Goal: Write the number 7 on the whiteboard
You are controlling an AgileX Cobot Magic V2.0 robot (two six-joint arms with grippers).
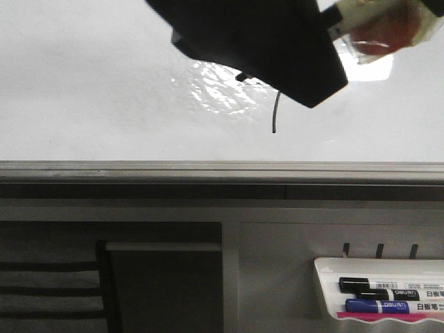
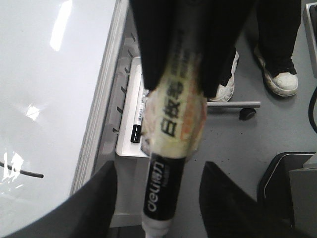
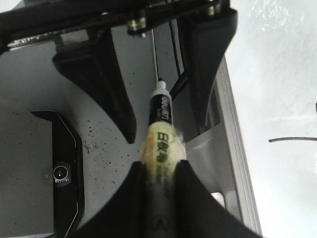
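The whiteboard (image 1: 104, 83) fills the upper front view. A thin black downstroke of the number 7 (image 1: 276, 111) shows on it; its top is hidden behind my left gripper (image 1: 257, 41). The stroke also shows in the left wrist view (image 2: 22, 172) and the right wrist view (image 3: 292, 139). My right gripper (image 3: 159, 171) is shut on a tape-wrapped black marker (image 3: 161, 106), held off the board's edge. My left gripper (image 2: 157, 198) is open, its fingers standing apart on either side of the marker's black end (image 2: 163, 183) without touching it.
A grey metal rail (image 1: 222, 170) runs under the board. A small white tray (image 1: 326, 291) at the lower right holds two black markers (image 1: 378, 286) and a blue marker (image 1: 388, 306). A person's shoes (image 2: 282, 82) stand on the grey floor.
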